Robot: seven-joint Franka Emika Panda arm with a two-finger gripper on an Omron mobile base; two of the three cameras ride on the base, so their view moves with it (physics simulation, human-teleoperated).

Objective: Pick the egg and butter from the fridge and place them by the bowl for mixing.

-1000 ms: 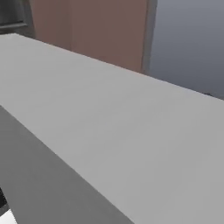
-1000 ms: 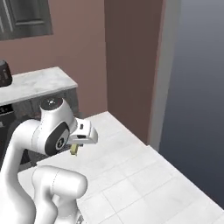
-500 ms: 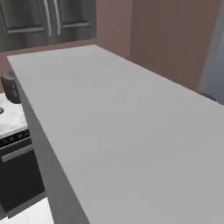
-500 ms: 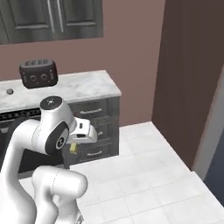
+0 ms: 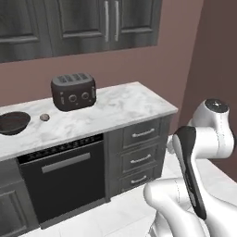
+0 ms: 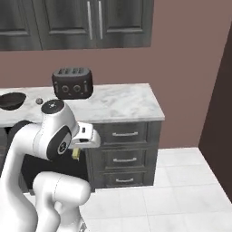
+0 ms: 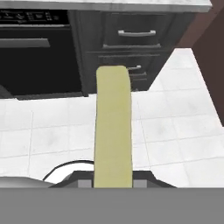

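Pale yellow-olive butter [image 7: 113, 127] in pincer [image 7: 113, 183], long axis along the fingers

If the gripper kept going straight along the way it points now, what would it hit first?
Most likely the white tiled floor in front of the dark drawers. The gripper holds the butter, which points down and forward over bare tiles. Depth is unclear, so the butter's tip would probably touch first.

Butter [image 7: 113, 127] is pale yellow-olive, bowl [image 5: 13, 122] dark brown-black, egg [image 5: 44, 117] brownish-grey, toaster [image 5: 73, 90] dark grey, bench [image 5: 125, 104] white-grey marble, wall [image 5: 176, 55] dusty mauve.
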